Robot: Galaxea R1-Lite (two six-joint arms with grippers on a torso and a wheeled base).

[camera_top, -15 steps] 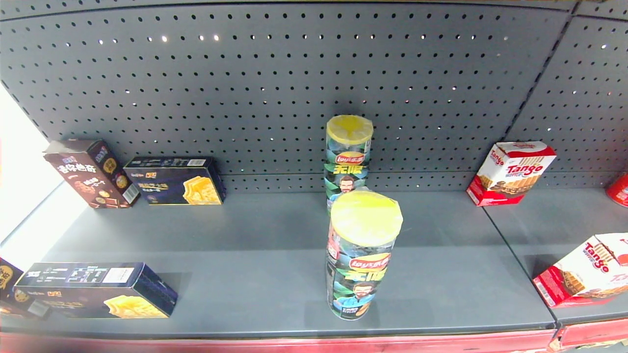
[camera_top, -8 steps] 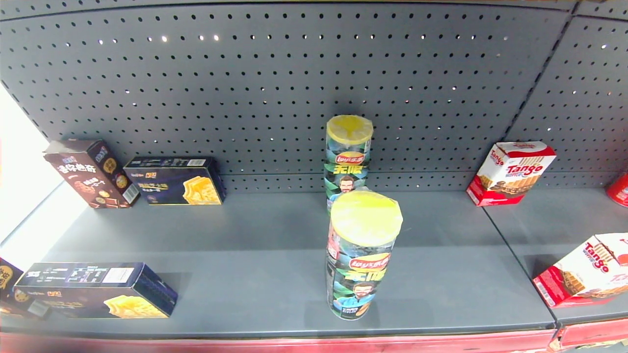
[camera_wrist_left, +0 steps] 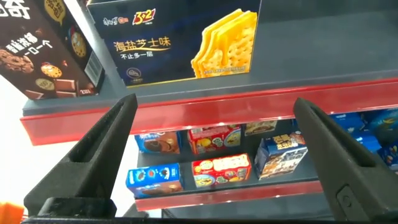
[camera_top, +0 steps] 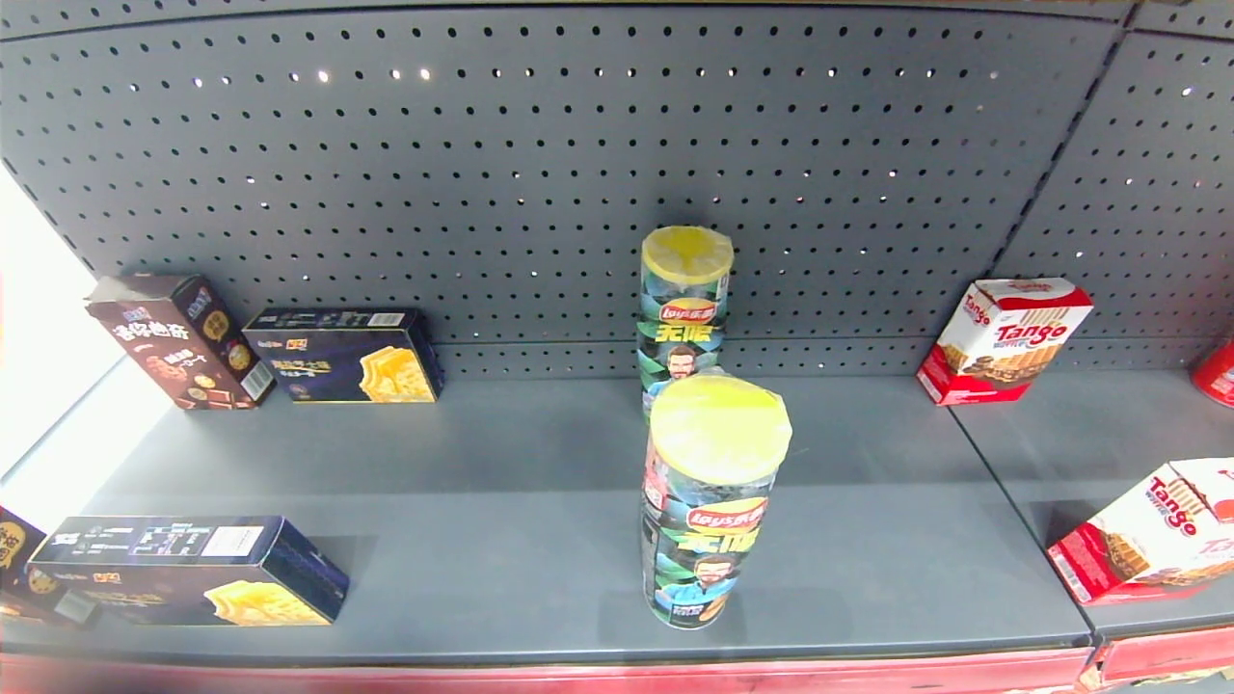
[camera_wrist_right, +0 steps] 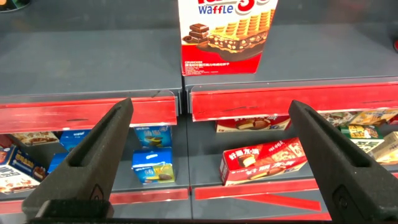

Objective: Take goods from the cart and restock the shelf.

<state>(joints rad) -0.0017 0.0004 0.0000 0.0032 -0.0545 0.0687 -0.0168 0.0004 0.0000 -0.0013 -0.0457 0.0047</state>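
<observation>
The front chip can [camera_top: 711,501] is a tall tube with a yellow lid and a green, black and blue wrapper. It stands upright in the middle of the shelf [camera_top: 501,453], near the shelf's front edge. A 2nd can [camera_top: 684,308] of the same look stands straight behind it against the shelf's perforated back wall.

At the shelf's left end, a brown cookie box [camera_top: 178,339] and a dark cracker box [camera_top: 344,354] sit by the back wall, and another cracker box [camera_top: 193,569] sits at the front edge. At the shelf's right end are 2 red-and-white wafer boxes, 1 at the back [camera_top: 1003,339] and 1 at the front [camera_top: 1147,535].

The left gripper [camera_wrist_left: 214,106] hangs level, just out from the shelf's red front lip and slightly below it. Its fingers [camera_wrist_left: 93,155] are spread wide around nothing. The right gripper [camera_wrist_right: 211,104] hangs the same way before the shelf's lip, its fingers [camera_wrist_right: 93,155] also spread wide and bare.
</observation>
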